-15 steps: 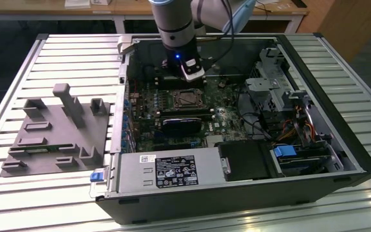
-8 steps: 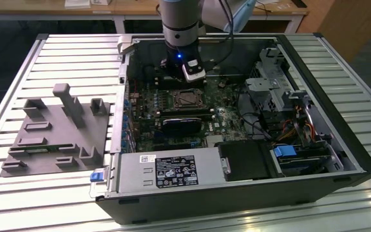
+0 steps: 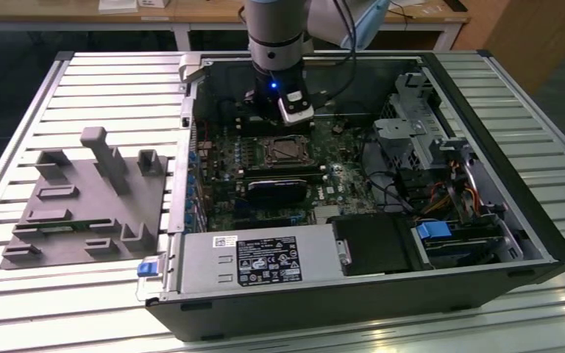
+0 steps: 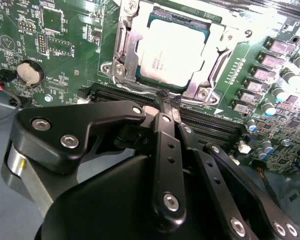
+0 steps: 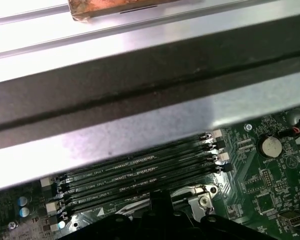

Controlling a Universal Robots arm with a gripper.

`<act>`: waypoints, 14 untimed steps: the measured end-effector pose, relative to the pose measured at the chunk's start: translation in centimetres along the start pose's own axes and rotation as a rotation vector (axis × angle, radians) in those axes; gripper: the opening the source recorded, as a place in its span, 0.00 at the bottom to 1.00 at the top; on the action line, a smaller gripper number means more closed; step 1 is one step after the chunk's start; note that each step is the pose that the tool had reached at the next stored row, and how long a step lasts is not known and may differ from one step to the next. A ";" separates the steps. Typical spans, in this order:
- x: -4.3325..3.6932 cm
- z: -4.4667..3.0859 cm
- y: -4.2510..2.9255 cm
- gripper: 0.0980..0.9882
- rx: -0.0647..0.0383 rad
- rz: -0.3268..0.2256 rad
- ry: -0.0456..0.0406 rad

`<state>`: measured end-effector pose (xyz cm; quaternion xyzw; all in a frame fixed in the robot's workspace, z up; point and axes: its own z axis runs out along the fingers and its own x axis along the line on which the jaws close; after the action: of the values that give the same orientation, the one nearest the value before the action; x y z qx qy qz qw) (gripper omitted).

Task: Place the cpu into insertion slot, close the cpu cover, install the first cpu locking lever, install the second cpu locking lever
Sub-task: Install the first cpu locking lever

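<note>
Slatted metal table (image 3: 67, 294), wooden desk (image 3: 86, 18) behind, dark floor.

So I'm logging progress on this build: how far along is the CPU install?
Done: the cpu sits in the insertion slot, and the cpu cover looks folded down around it. In hand: the gripper carries nothing, its fingers together at the socket's edge beside the memory slots. Left: whether either locking lever is latched can't be told.
</note>
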<state>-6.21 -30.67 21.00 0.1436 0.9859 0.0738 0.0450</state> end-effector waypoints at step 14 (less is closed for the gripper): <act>-0.24 -0.12 -0.81 0.01 0.051 -0.006 -0.0169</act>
<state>-6.21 -31.52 21.01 0.1423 0.9874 0.0472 0.0499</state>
